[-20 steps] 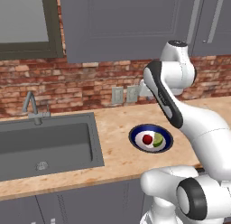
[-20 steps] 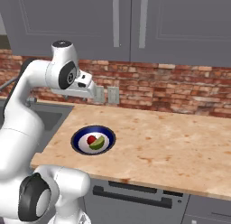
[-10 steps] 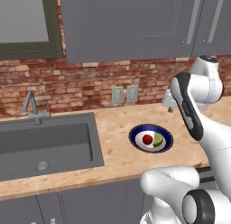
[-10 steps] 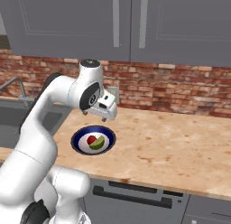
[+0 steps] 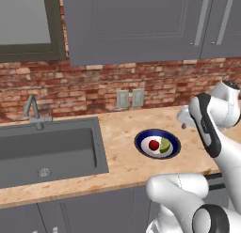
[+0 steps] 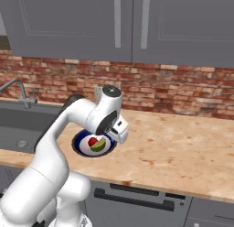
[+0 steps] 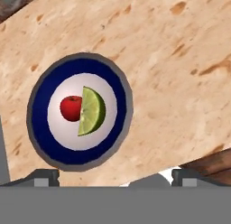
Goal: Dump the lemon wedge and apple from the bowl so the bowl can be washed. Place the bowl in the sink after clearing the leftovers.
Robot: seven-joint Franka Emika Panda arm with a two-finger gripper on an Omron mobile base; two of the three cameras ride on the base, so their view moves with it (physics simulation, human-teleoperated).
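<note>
While the gripper [image 6: 119,132] is held wide open above the bowl [image 7: 80,111] on the counter [image 5: 122,152], right of the sink [image 5: 47,150], the stiff, likely slippery bowl is best pinched at its rim, since apple [image 7: 71,108] and lemon wedge [image 7: 91,110] could roll.

Sink [image 5: 52,147] cut off by left edge in left base view. In right base view arm hides part of bowl [image 6: 82,146]; faucet [image 6: 20,91] cut at left edge.
</note>
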